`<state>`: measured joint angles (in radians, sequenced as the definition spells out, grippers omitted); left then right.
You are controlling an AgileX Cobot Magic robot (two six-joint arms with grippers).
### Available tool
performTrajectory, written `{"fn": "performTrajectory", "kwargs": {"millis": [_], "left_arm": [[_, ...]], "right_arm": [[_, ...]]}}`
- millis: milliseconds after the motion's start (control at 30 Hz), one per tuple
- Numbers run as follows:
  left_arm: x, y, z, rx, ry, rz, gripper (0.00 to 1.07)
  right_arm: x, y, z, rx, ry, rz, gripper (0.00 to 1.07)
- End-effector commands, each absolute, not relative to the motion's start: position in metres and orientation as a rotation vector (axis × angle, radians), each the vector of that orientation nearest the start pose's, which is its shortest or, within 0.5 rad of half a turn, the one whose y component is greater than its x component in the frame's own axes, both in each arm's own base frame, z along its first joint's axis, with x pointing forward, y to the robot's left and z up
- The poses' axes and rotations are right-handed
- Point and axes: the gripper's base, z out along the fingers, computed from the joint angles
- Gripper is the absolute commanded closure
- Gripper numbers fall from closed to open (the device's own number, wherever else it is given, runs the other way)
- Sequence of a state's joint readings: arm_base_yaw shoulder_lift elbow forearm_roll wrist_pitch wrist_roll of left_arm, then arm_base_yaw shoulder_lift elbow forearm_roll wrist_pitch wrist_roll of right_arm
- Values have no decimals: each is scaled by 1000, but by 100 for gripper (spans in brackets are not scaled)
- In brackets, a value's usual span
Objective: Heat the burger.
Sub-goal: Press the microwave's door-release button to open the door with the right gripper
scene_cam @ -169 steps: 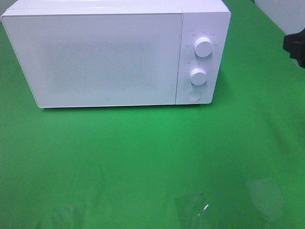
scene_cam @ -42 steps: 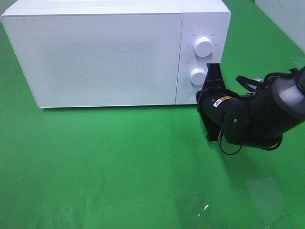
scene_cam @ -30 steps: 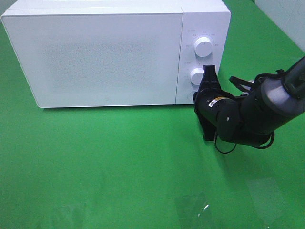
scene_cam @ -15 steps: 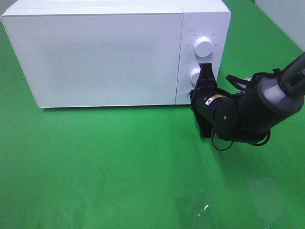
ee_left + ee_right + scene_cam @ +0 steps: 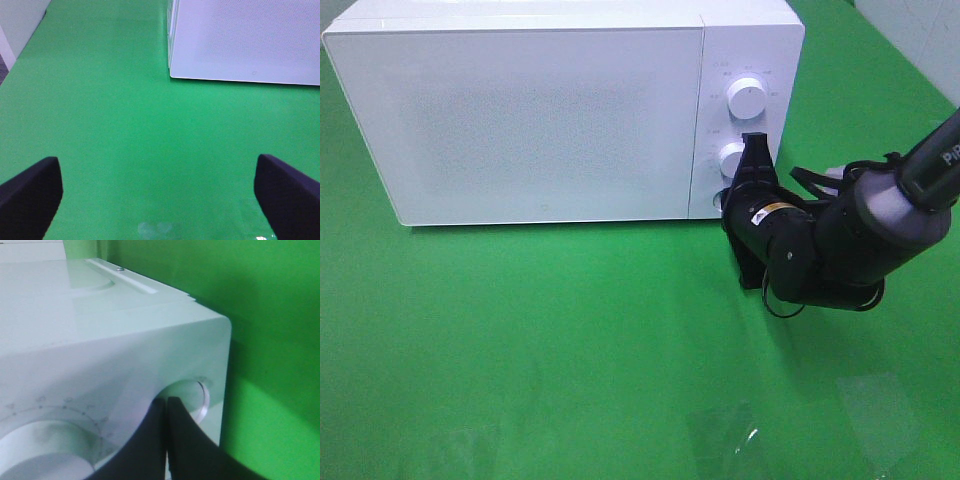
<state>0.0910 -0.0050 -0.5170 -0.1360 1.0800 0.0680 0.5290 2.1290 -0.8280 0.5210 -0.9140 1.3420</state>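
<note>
The burger is out of view. The white microwave (image 5: 540, 110) stands at the back of the green table with its door closed; its front also shows in the left wrist view (image 5: 250, 40). Its control panel has an upper knob (image 5: 747, 97), a lower knob (image 5: 733, 158) and a round button (image 5: 720, 199) below them. My right gripper (image 5: 730, 203) is shut, and its joined fingertips (image 5: 167, 402) touch the round button (image 5: 192, 395) beside the lower knob (image 5: 45, 450). My left gripper (image 5: 157, 172) is open and empty over the bare cloth, short of the microwave's front.
Green cloth (image 5: 570, 340) covers the table. A white wall (image 5: 920, 40) stands at the back right. A pale edge (image 5: 20, 25) borders the cloth in the left wrist view. My right arm (image 5: 860, 235) lies across the table's right side.
My right arm came in from the right edge and moved left to the control panel. Its shut fingertips stayed at the round button. The microwave has not moved.
</note>
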Motion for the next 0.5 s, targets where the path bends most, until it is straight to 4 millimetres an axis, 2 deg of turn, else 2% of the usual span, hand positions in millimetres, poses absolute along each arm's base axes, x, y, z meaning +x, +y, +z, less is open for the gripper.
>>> {"fn": "performTrajectory", "kwargs": {"millis": [33,500], "left_arm": [[-10,-12,282,-17,2005,-65,8],[-10,-12,282,-17,2005,-65,8]], "right_arm": [[345,153,107,1268,1388,1150,107],[346,151,115,1178,1259,1213,107]]}}
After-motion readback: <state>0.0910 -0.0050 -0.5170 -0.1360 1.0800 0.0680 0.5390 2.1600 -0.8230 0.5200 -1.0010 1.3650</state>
